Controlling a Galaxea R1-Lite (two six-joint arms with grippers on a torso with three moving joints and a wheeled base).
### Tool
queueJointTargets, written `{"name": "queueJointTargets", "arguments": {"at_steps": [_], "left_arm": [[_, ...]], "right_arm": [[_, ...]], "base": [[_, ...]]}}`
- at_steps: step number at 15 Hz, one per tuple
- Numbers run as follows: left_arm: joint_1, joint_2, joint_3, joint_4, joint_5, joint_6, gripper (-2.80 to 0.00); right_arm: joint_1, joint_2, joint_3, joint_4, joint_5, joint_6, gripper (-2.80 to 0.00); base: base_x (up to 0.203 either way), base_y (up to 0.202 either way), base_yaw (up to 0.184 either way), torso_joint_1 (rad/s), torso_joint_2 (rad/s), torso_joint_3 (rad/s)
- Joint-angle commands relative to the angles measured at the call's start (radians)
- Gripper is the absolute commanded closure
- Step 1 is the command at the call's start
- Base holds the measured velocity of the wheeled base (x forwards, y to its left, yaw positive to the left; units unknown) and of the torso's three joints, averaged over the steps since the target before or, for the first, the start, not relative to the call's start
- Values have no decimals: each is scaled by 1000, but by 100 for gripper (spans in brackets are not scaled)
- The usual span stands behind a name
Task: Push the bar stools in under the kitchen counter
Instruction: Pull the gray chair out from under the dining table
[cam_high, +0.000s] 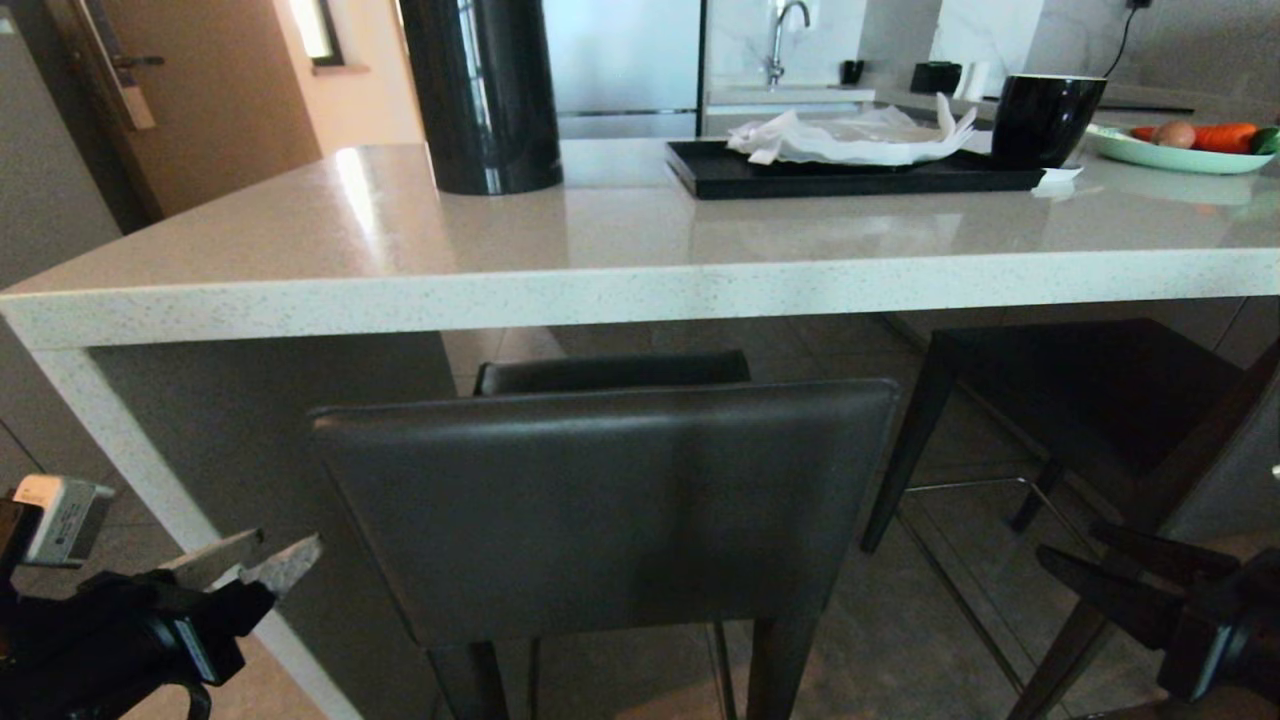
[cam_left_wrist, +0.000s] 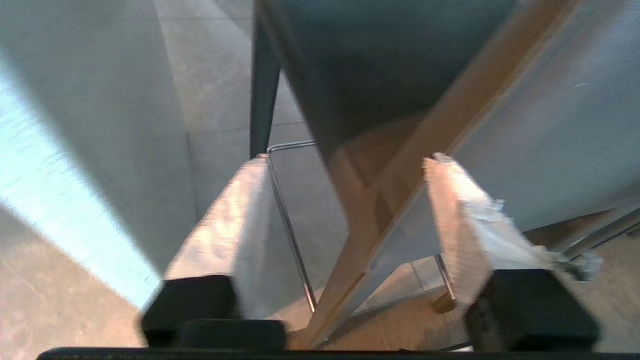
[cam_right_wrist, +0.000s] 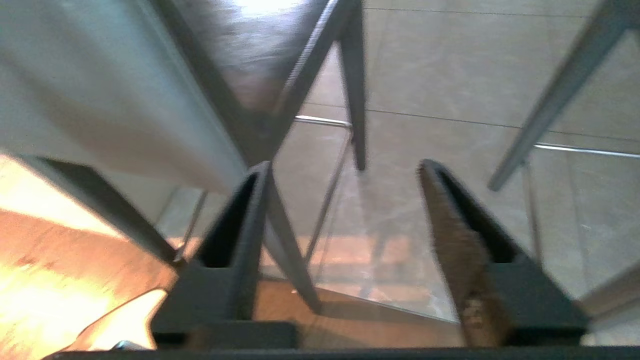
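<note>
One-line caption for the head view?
Bar stool faces the kitchen counter, open left gripper and right gripper low beside it.

No readable text, brand, number or sign appears anywhere. A small white label (cam_high: 62, 520) sits on the robot's left arm, but its print is too small to read.

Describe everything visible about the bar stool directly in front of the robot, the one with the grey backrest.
The near bar stool shows a low, wide backrest of dark grey, leather-like material with rounded corners, upright and facing the camera. Slim dark legs descend below it. It stands below the kitchen counter edge, its seat mostly hidden. Neither gripper touches it; the front edge of its seat shows behind.
</note>
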Motion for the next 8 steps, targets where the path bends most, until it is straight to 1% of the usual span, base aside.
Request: {"name": "queueJointTargets", "arguments": {"at_steps": [1,3,4,5,6,7,8], "left_arm": [[138,-19,21,-7,-160,-3,-280],[382,-33,34,-5,-491,0,-280],[513,-30,32,-4,-682,2,-280],[627,-15,25,-5,-907,4,-280],[694,11,12,-8,-1058,7,-280],[723,32,-1,-11,-1134,11,-280],[712,50,-18,-14,-1144,14,-280]], "right_arm": [[-9,-15,7,-3,66,2,-280],[-43,-23,22,-3,216,-1,-280],[-70,-18,26,-3,306,-2,-280],[-90,-4,27,-3,405,-3,-280],[-97,19,26,-5,495,-5,-280],[-100,41,21,-5,578,-5,-280],[-101,82,11,-8,630,-8,-280]], "base": [[0,0,0,0,0,0],[0,0,0,0,0,0],[0,0,0,0,0,0],[0,0,0,0,0,0],[0,0,0,0,0,0],[0,0,0,0,0,0],[0,0,0,0,0,0]]}}
